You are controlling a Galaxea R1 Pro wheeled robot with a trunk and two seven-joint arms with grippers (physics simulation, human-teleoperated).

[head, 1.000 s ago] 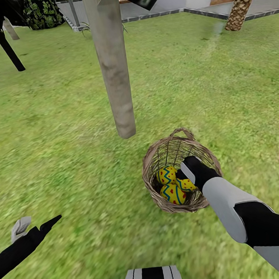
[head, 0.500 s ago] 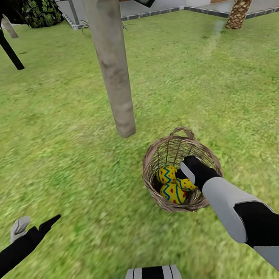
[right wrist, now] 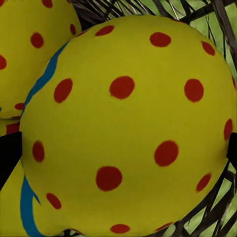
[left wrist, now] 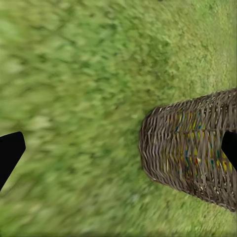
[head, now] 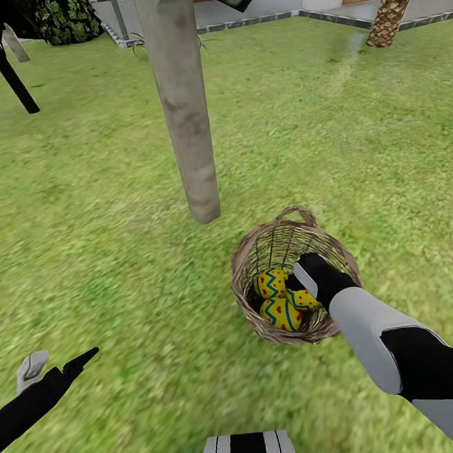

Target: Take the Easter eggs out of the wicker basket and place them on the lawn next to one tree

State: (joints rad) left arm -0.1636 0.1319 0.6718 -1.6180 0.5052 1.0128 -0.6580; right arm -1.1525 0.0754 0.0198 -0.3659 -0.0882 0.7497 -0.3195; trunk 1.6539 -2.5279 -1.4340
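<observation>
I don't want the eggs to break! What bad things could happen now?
The right gripper is down inside the basket, with one egg between its fingers. The egg is round, so it might slip out when lifted. The other eggs touch it and could get bumped. The arm could also catch the rim and tip the basket.

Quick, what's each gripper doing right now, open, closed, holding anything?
Left gripper: open, holding nothing, above the grass.
Right gripper: inside the basket, straddling a dotted egg; grip cannot be told.
</observation>
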